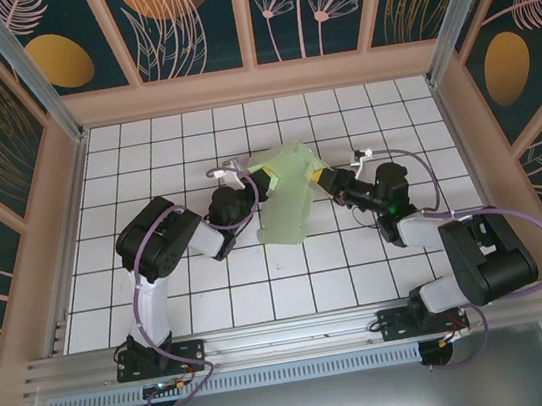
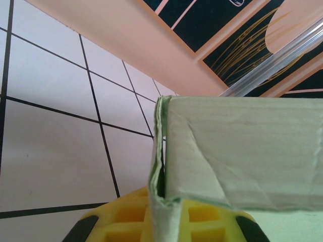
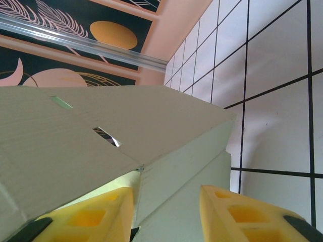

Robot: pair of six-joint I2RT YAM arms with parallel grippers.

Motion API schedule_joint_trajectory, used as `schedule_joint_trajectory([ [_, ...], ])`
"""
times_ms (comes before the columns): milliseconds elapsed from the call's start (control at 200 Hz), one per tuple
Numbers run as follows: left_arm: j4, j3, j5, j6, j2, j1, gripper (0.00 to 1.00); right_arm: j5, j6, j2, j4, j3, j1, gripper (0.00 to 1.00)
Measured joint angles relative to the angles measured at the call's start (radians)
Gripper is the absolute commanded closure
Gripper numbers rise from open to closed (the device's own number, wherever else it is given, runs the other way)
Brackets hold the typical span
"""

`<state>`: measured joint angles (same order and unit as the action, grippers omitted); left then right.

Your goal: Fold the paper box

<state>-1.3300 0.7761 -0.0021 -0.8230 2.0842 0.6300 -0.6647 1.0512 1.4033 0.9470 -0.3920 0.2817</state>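
Paper box point(image 1: 289, 200) in left gripper point(image 1: 252, 178)

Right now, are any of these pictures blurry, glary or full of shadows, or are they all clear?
Top external: bright, even light, only faint soft shadows, no glare. Left wrist: the paper box shows crisp creases, while the left gripper at the bottom edge is soft. Right wrist: the box's broad panel is shaded, and the right gripper is slightly blurred.
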Motion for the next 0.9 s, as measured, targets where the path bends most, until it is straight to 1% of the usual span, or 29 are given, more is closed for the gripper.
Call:
schedule_joint_trajectory([
  [90, 0.003, 0.000, -0.003, 0.001, 0.000, 0.000, 1.00, -0.013, 0.009, 0.011, 0.008, 0.000, 0.000, 0.53],
  [395, 0.003, 0.000, -0.007, -0.001, 0.003, 0.000, 1.00, -0.036, 0.030, 0.020, 0.083, 0.002, 0.000, 0.46],
  [445, 0.003, 0.000, -0.007, -0.004, 0.006, 0.000, 1.00, -0.037, 0.030, 0.019, 0.098, 0.006, 0.000, 0.48],
  [561, 0.006, 0.000, -0.007, -0.004, 0.008, 0.000, 1.00, -0.037, 0.031, 0.017, 0.105, 0.021, 0.000, 0.57],
  [781, 0.006, 0.000, -0.007, -0.003, 0.009, 0.000, 1.00, -0.040, 0.038, 0.028, 0.101, 0.021, 0.000, 0.64],
  [901, 0.011, 0.000, -0.007, 0.004, 0.009, 0.000, 1.00, -0.044, 0.050, 0.051, 0.101, 0.016, 0.000, 0.66],
])
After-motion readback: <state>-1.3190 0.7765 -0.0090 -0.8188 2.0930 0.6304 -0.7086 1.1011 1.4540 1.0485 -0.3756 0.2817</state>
